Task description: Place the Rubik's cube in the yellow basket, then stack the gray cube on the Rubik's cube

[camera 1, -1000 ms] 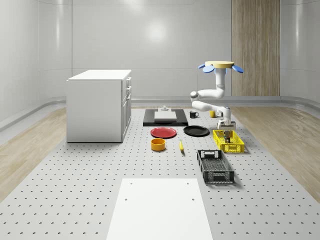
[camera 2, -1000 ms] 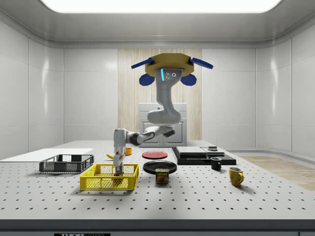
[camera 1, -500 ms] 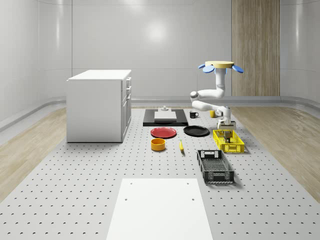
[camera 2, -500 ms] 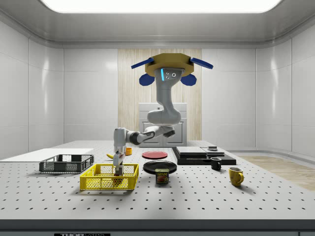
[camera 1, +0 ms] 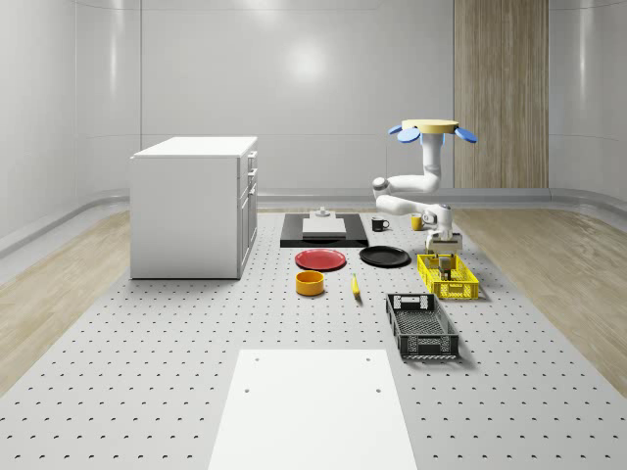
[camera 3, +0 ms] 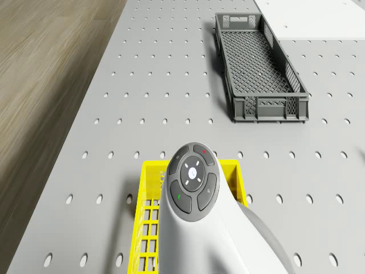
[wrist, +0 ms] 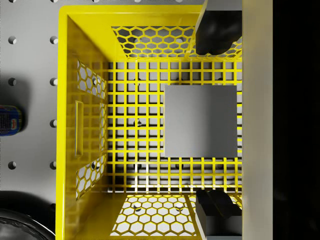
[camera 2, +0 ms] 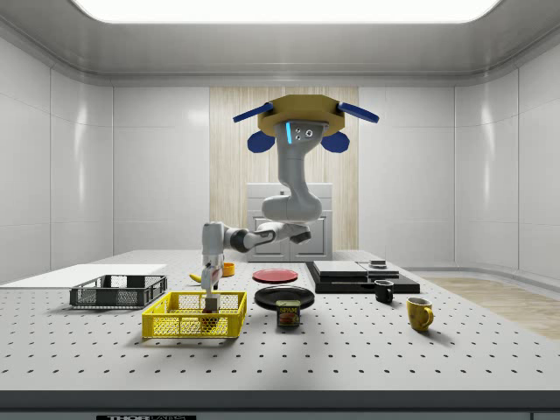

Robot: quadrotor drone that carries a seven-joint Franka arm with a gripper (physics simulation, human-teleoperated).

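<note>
The drone [camera 2: 304,118] hovers above the table [camera 1: 147,372], near the black plate [camera 1: 384,257]. Its arm reaches down over the yellow basket [wrist: 85,75]. The tool [wrist: 215,122] hangs just above the basket, its fingers [wrist: 215,32] spread wide and apart from the gray cube [wrist: 200,120] below. The gray cube sits in the basket and hides whatever lies beneath it; the Rubik's cube cannot be made out.

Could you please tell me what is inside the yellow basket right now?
The gray cube sits inside the yellow basket. Whatever lies beneath it, including the Rubik's cube, is covered.
</note>
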